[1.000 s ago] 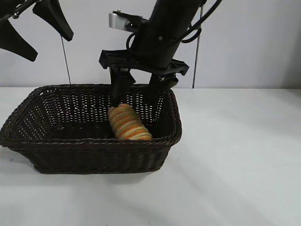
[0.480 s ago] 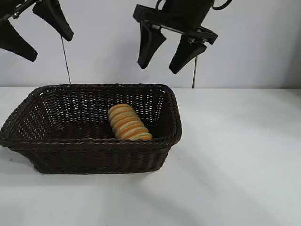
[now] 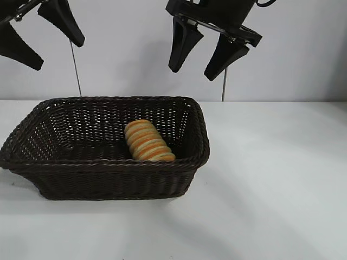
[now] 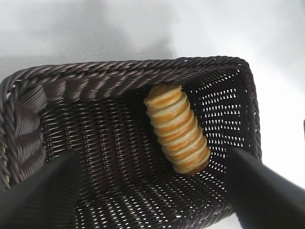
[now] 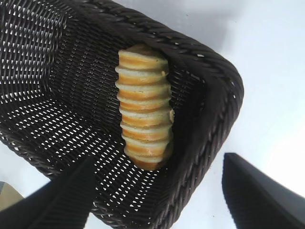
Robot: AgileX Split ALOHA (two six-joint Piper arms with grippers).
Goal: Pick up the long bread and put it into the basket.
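Note:
The long bread (image 3: 148, 142), golden-yellow with orange-brown ridges, lies inside the dark brown woven basket (image 3: 32, 162), against its right-hand side and near the front wall. Both wrist views show the long bread (image 4: 177, 129) (image 5: 143, 113) resting loose on the basket (image 4: 95, 78) (image 5: 209, 81) floor. My right gripper (image 3: 196, 72) hangs open high above the basket's back right corner, nothing between its fingers. My left gripper (image 3: 59, 53) is parked open at the upper left, above the basket's left end.
The basket stands on a white table (image 3: 271, 179) before a pale wall. Two thin vertical rods (image 3: 75, 67) rise behind the basket. Bare tabletop stretches to the basket's right and front.
My right gripper was down in the basket at the bread's top end; it has since risen well clear and drifted slightly right. The bread stays in the basket. The left arm has not moved.

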